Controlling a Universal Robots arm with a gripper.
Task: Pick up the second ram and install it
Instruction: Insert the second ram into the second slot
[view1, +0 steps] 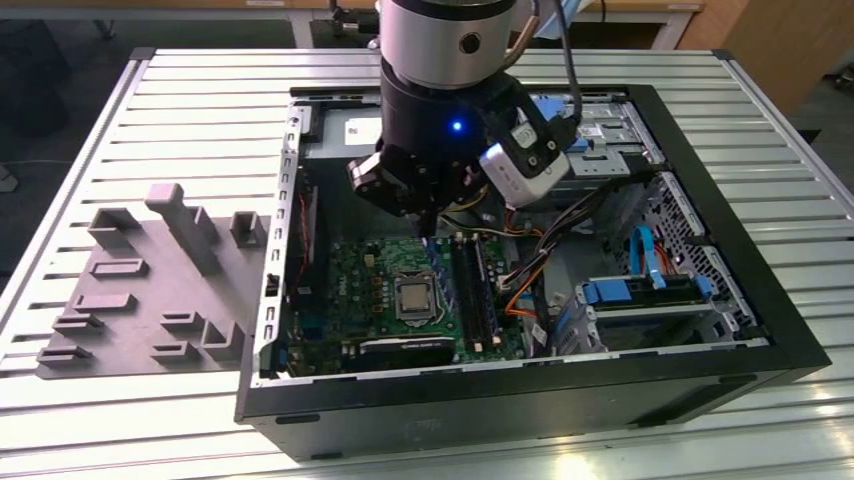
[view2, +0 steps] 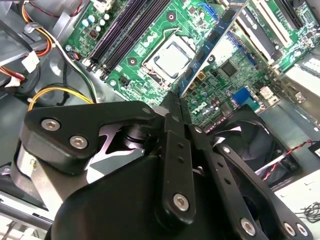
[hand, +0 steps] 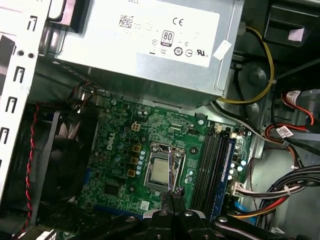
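The second ram (view2: 212, 45), a narrow dark-blue board stick with black chips, hangs from my gripper (view2: 172, 102), which is shut on it. In the first wrist view the ram (hand: 171, 167) shows edge-on as a thin line running out from the gripper (hand: 173, 192) over the processor (hand: 160, 172). In the exterior view the gripper (view1: 424, 228) reaches down into the open computer case, and the ram (view1: 438, 280) hangs above the green motherboard (view1: 360, 290), between the processor (view1: 414, 298) and the black memory slots (view1: 474, 290).
A grey power-supply box (hand: 145, 40) stands beside the motherboard. A black fan (hand: 65, 155) is at the board's other side. Bundled cables (view1: 561, 230) and blue drive brackets (view1: 641, 290) fill the case's right in the exterior view. The grey holder tray (view1: 147, 280) lies on the slatted table.
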